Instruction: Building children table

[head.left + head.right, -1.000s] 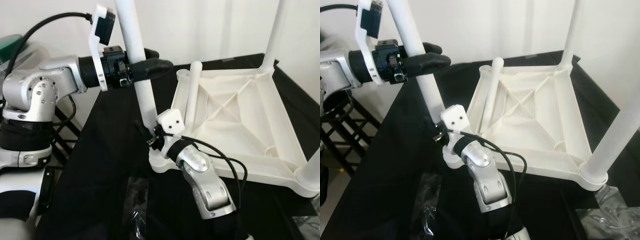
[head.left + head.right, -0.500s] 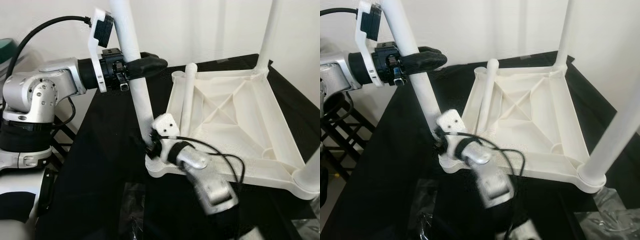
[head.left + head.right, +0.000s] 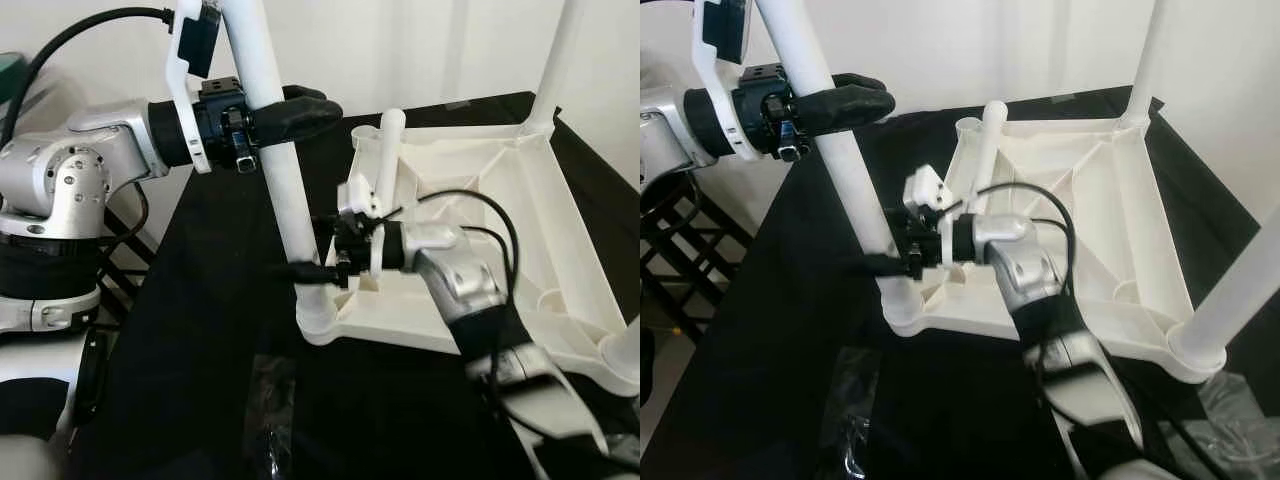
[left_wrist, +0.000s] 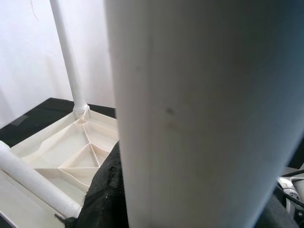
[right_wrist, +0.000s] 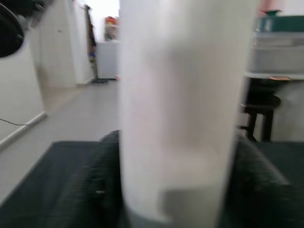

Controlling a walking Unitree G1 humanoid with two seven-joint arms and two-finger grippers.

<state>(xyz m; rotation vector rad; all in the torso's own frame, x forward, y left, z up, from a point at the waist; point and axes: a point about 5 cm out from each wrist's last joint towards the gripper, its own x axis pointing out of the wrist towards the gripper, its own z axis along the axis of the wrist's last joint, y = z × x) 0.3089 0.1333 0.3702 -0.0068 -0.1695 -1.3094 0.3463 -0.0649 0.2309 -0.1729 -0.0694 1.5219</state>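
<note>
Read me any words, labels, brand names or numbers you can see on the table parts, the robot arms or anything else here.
None can be read. The white table leg, the upturned white tabletop, the left gripper and the right gripper carry no visible text. The plastic bag on the black cloth shows nothing legible.

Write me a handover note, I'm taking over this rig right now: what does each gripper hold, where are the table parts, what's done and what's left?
Left gripper: shut on the white leg, high on it.
Right gripper: shut on the same leg low down, just above its corner socket.
Tabletop: upside down on the black cloth. Far-right leg and near-right leg stand in their corners.
Loose leg: lying on the tabletop's underside near the far-left corner.
Done: two legs standing; the held one is in its socket, whether fully seated I cannot tell.
Left: finish seating it, fit the loose leg, turn the table over.
</note>
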